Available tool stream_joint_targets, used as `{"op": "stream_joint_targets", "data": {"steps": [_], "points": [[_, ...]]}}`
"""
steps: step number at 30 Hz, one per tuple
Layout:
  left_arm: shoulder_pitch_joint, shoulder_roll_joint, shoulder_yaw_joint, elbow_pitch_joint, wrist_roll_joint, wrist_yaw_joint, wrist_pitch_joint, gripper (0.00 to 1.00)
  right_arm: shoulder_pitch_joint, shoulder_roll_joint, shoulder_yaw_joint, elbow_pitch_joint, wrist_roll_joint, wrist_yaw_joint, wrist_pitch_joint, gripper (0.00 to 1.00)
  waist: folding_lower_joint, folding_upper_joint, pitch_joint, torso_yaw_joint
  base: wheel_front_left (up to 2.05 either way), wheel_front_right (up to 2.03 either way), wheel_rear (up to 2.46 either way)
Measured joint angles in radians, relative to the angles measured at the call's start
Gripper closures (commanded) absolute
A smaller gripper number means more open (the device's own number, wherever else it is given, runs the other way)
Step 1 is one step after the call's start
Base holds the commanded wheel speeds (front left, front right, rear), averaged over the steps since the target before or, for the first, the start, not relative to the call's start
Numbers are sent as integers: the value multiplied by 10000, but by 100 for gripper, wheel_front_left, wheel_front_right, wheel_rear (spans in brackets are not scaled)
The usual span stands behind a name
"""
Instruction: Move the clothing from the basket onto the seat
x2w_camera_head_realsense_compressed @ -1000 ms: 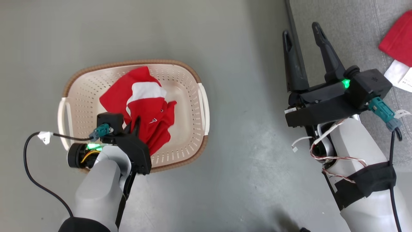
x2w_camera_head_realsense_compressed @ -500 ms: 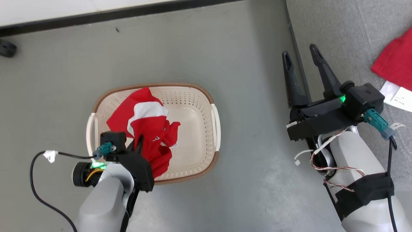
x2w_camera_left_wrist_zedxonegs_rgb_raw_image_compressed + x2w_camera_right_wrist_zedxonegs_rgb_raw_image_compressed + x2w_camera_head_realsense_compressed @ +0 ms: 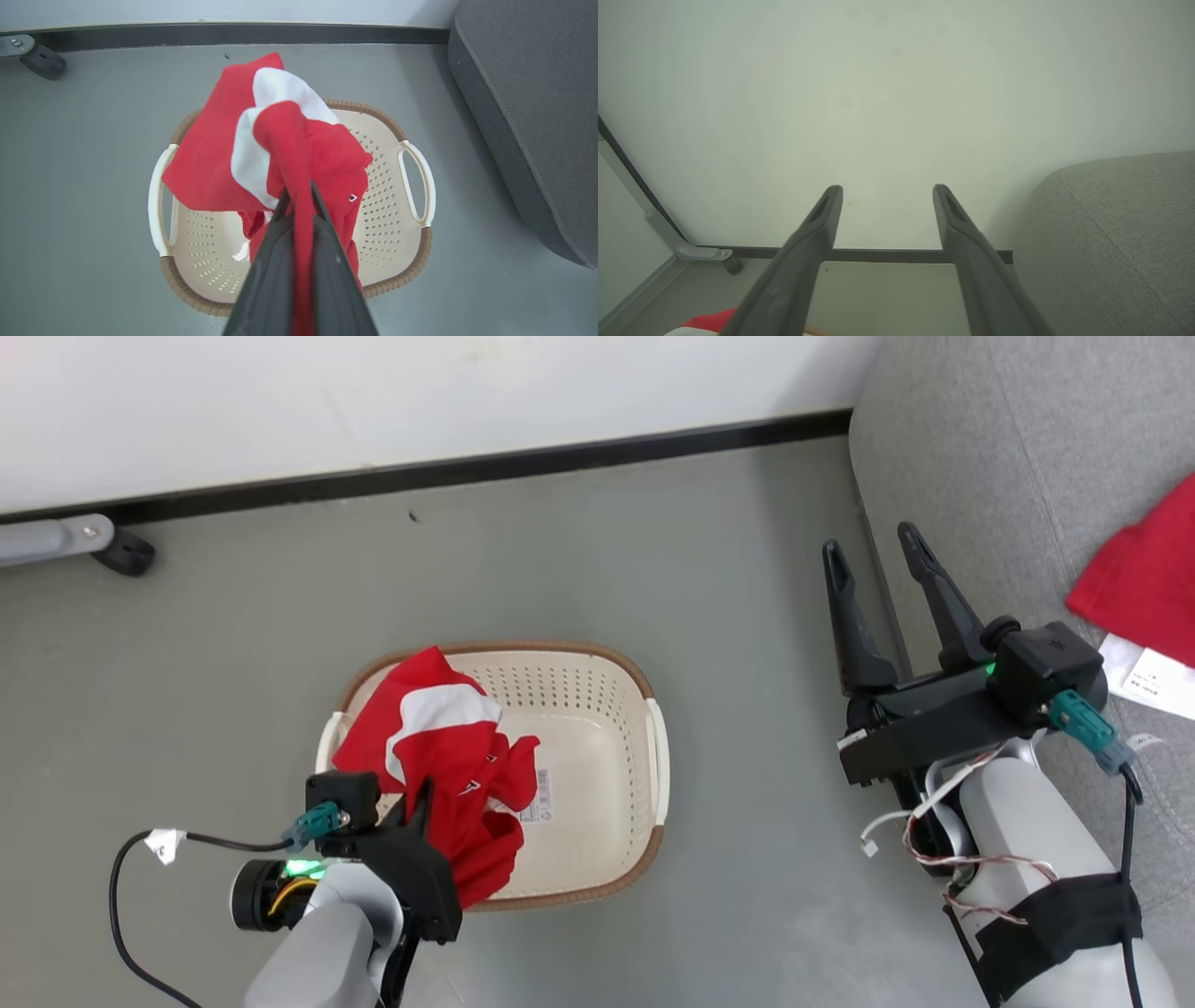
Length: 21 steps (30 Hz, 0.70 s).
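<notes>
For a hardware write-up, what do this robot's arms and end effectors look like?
The left end effector and right end effector are black, each with two tapering dark fingers, a green light and a teal connector. Forearms are pale grey shells. The left trails a black cable with a white tag; the right shows loose white and red-striped wires and a black strap round its forearm.

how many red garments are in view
2. One red garment with white panels hangs pinched in the left gripper over the basket. The second red garment lies on the grey sofa, cut off by the head view's edge. More may hide under the hanging cloth.
</notes>
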<state>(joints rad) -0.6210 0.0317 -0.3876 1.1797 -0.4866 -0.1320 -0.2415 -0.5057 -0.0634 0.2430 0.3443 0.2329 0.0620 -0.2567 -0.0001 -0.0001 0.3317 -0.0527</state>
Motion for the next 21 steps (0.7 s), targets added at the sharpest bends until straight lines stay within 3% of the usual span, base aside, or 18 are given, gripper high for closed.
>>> {"op": "stream_joint_targets", "data": {"steps": [21], "points": [[360, 4, 516, -1425, -332, 0, -71, 100, 698, 6, -38, -8, 0, 127, 0, 0, 0, 0, -1227, 586, 0, 0, 0]]}}
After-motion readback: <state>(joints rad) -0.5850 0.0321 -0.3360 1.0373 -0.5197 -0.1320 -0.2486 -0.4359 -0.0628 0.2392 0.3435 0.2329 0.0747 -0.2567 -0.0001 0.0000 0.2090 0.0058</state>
